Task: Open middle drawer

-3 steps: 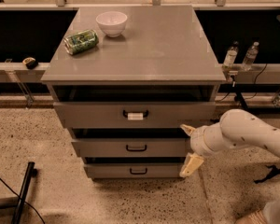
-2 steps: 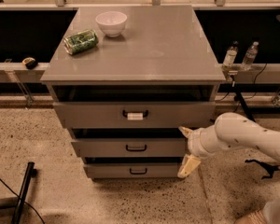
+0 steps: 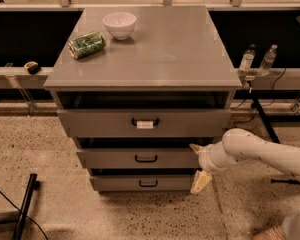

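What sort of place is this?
Probably a lab or test area, not a home: a grey drawer cabinet on speckled floor, bottles on a ledge, and a robot arm whose open gripper sits beside the middle drawer.

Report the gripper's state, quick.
Gripper: open, with its fingers spread above and below the right end of the middle drawer front, away from the handle.

We see a smooth white arm (image 3: 262, 151), rounded like a thick tube, swelling to a bulbous wrist. Our pincer (image 3: 197, 165) sits just off the right end of the middle drawer (image 3: 115, 159), its two cream, wedge-shaped fingers (image 3: 201, 181) spread apart, one above the other.
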Available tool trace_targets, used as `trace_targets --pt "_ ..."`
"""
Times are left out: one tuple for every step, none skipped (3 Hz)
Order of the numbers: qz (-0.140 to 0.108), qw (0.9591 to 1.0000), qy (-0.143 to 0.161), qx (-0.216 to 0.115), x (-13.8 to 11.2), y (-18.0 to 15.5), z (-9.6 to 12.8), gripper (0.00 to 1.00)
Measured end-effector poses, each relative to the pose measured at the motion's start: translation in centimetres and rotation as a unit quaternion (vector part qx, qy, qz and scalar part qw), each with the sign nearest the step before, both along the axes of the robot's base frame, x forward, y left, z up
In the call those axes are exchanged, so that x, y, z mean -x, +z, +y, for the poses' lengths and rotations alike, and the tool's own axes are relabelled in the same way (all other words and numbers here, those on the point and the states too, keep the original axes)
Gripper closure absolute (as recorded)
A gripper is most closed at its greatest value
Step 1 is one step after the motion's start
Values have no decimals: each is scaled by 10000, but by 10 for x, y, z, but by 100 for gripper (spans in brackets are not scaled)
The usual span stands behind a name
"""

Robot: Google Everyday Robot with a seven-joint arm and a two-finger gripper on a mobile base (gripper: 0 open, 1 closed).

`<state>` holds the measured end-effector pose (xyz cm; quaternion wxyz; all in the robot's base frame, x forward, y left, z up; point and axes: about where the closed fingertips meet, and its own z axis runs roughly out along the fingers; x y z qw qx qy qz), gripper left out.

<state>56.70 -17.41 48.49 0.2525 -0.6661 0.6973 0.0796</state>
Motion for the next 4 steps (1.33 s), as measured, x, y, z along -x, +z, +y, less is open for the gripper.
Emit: trace_targets --pt "32 9998 173 16 -16 -22 0 0" --pt "90 9994 334 65 -40 -36 0 0" --pt "142 9987 450 181 -62 -42 1 8" --pt "177 9984 490 224 -66 -45 3 21"
